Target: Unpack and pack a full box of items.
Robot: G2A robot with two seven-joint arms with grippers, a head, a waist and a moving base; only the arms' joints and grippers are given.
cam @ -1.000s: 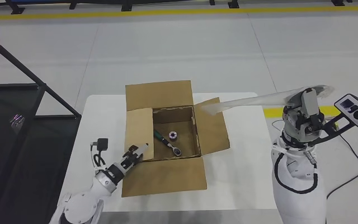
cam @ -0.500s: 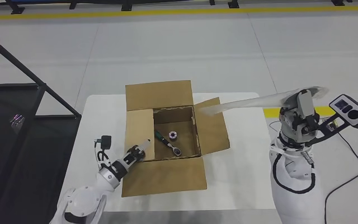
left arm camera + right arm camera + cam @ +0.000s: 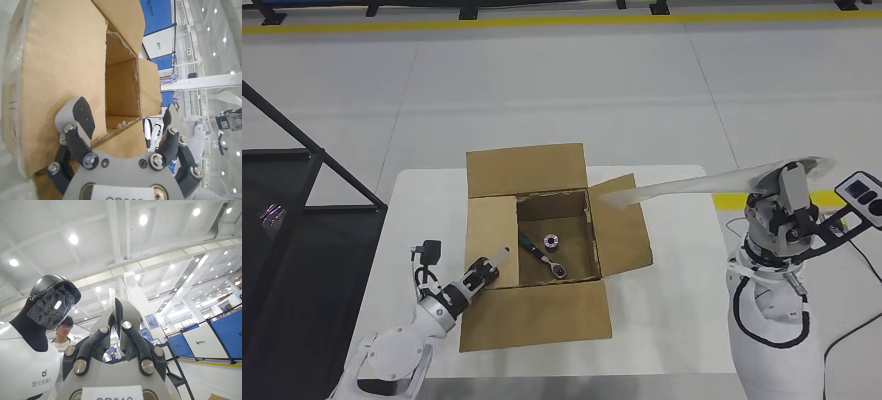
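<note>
An open cardboard box (image 3: 539,312) stands in the middle of the white table (image 3: 674,300), all flaps folded out. Inside lie a ratchet wrench with a green handle (image 3: 543,256) and a small round purple-and-white item (image 3: 551,240). My left gripper (image 3: 492,264) is open over the front end of the box's left flap (image 3: 62,72), its fingers (image 3: 83,115) empty. Off the table's right side, my right gripper (image 3: 113,308) is raised and shut on a long thin translucent sheet (image 3: 692,185). The sheet reaches back over the box's right flap.
A wrist camera shows at the far right, mounted on the right arm. A dark metal frame (image 3: 302,170) stands left of the table. Bare tabletop lies right of the box and along its front.
The left arm has shifted slightly beside the left flap. The right arm has swayed a little with the sheet, whose far end now sits a bit lower over the right flap.
</note>
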